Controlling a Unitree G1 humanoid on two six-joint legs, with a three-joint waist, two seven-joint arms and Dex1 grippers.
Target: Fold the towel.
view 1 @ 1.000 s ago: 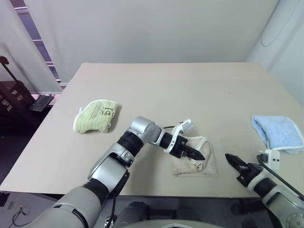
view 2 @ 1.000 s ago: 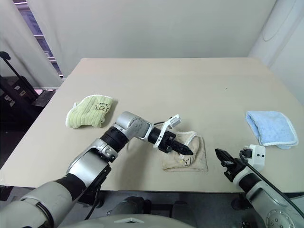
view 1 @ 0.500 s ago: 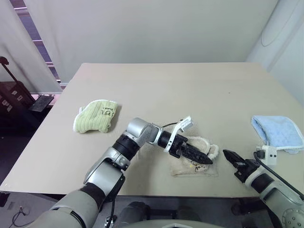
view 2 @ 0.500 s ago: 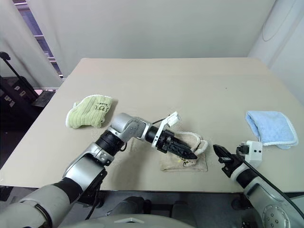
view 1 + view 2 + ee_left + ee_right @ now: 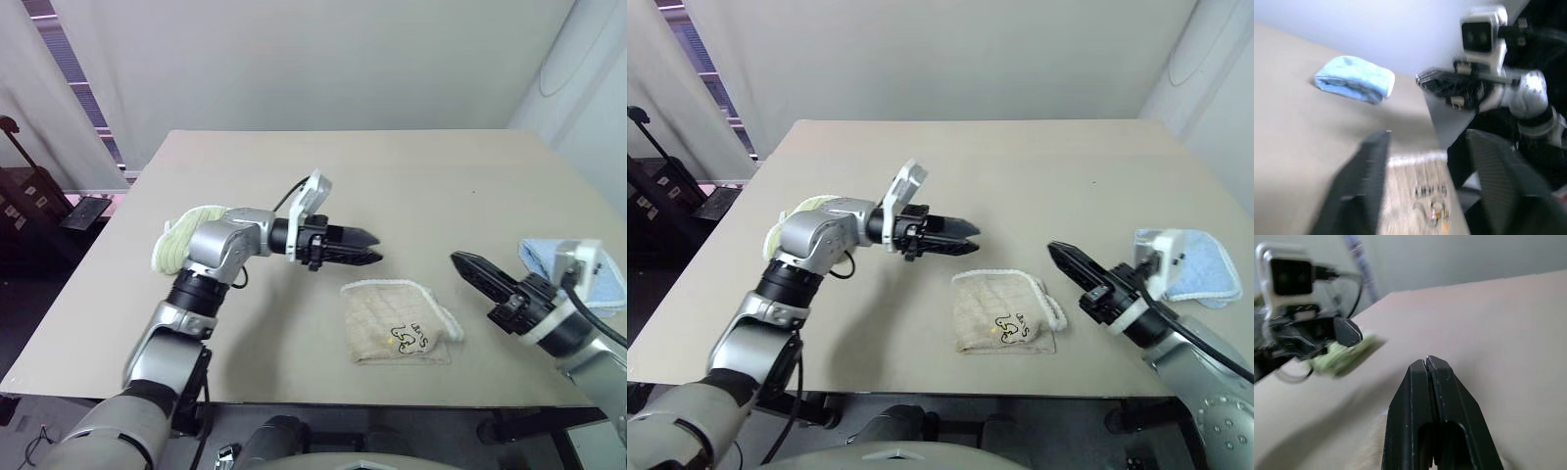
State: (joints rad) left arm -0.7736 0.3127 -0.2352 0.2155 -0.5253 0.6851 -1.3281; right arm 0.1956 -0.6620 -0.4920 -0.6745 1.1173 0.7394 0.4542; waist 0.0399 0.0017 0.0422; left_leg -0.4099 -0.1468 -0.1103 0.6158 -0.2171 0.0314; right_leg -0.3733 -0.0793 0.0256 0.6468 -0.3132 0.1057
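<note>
1. Left eye view: I see the towel [image 5: 397,322] folded small near the table's [image 5: 411,186] front edge, free of both arms. My left gripper [image 5: 364,258] hangs above the table just beyond it, its fingers a little apart and empty. The risk I judge here: the bundle looks uneven, with its rope edging bulging on the right, so the fold may spring open if I leave it.

2. Right eye view: my right gripper [image 5: 1059,254] is pressed shut, holding nothing, and points toward the left one from just right of the towel. If I bring both down together, I think they could collide over the cloth. The green towel [image 5: 795,211] behind my left arm and the blue towel [image 5: 1200,262] by my right wrist could be swept by an elbow.

3. Left wrist view: the fingers [image 5: 1364,181] stand apart over the towel's scribbled marks, facing the right gripper [image 5: 1437,82]. Blur makes judging the gap hard, so I could snag one layer only.

4. Right wrist view: the fingers [image 5: 1413,404] meet tip to tip. Descending shut would just push the cloth and drag it toward the edge.
</note>
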